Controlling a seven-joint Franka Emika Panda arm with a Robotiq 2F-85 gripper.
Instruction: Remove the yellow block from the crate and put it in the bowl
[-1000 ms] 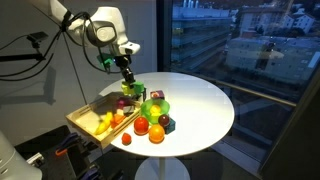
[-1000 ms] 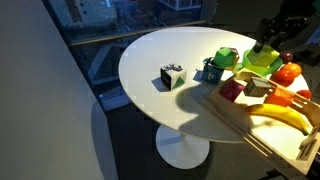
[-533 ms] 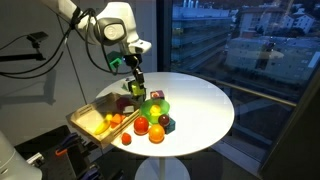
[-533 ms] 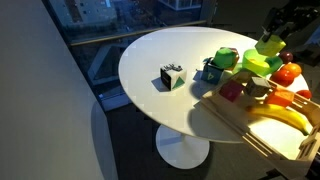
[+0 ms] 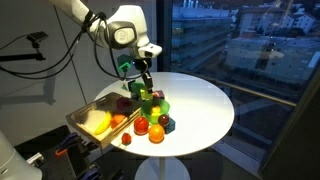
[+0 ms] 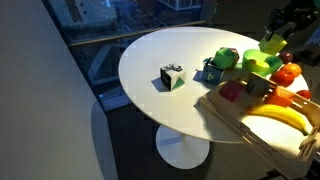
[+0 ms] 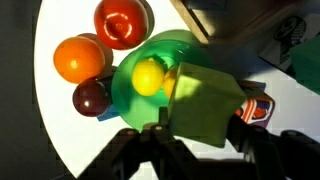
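My gripper [image 5: 146, 86] is shut on the yellow-green block [image 7: 205, 100] and holds it just above the green bowl [image 7: 135, 90], over the bowl's side nearest the crate. A small yellow ball [image 7: 148, 76] lies in the bowl. In an exterior view the block [image 6: 272, 45] hangs over the bowl [image 6: 258, 66], beside the light-wood crate [image 6: 238, 112]. The crate also shows in an exterior view [image 5: 84, 118] at the table's edge, with the bowl [image 5: 156, 106] next to it.
Around the bowl lie a red apple [image 7: 122, 20], an orange [image 7: 78, 58], a dark plum [image 7: 92, 97] and a patterned cube [image 7: 256, 108]. The crate holds a banana [image 6: 276, 118] and coloured blocks. Another cube [image 6: 172, 76] stands apart on the round white table [image 6: 160, 50].
My gripper has moved with the block from above the crate across to above the bowl.
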